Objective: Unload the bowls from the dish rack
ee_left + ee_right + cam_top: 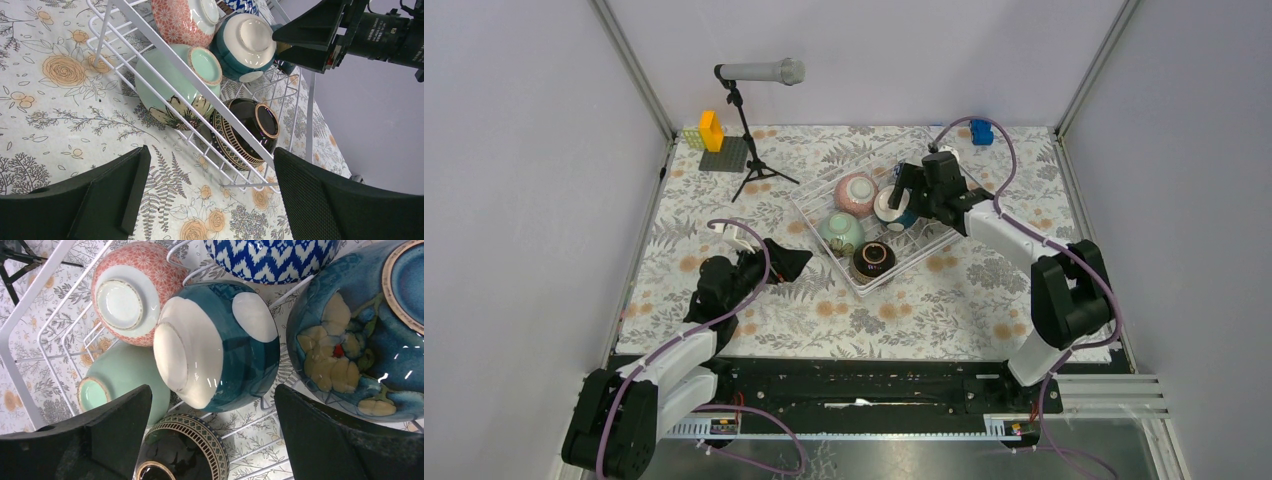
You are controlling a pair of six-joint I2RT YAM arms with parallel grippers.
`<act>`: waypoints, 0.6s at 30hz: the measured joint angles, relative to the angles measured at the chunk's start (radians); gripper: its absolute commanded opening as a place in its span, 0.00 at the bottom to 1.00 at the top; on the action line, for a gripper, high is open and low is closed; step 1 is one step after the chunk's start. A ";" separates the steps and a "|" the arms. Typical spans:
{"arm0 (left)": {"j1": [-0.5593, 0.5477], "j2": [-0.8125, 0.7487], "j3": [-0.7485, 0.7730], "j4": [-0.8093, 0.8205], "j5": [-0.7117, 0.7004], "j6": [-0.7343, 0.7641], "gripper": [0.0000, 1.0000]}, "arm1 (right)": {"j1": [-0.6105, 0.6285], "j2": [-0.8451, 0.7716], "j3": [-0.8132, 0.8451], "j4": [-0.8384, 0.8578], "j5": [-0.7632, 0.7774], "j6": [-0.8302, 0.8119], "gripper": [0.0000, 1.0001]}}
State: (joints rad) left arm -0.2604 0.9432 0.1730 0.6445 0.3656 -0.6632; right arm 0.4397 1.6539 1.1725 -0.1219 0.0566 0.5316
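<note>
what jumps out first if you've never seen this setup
The white wire dish rack, mid-table toward the far side, is packed with colourful upturned bowls. The right claw hangs open just above the teal bowl, and the left claw is open, beside the rack's near-left edge. A stand-mounted microphone rises at the far left.
</note>
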 measured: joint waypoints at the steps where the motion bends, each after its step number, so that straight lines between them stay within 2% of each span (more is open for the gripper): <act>1: 0.000 0.000 0.000 0.000 0.000 0.000 0.99 | -0.002 0.008 0.003 0.000 0.000 -0.001 1.00; 11: 0.000 -0.002 0.000 0.000 0.000 0.000 0.99 | -0.035 0.046 0.004 0.022 0.001 0.001 1.00; 18: 0.000 -0.002 0.000 0.001 0.001 0.000 0.99 | -0.056 0.083 0.004 0.095 -0.062 0.018 1.00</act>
State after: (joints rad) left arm -0.2604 0.9413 0.1730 0.6453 0.3664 -0.6632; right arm 0.3832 1.7370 1.1767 -0.0273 -0.0055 0.5499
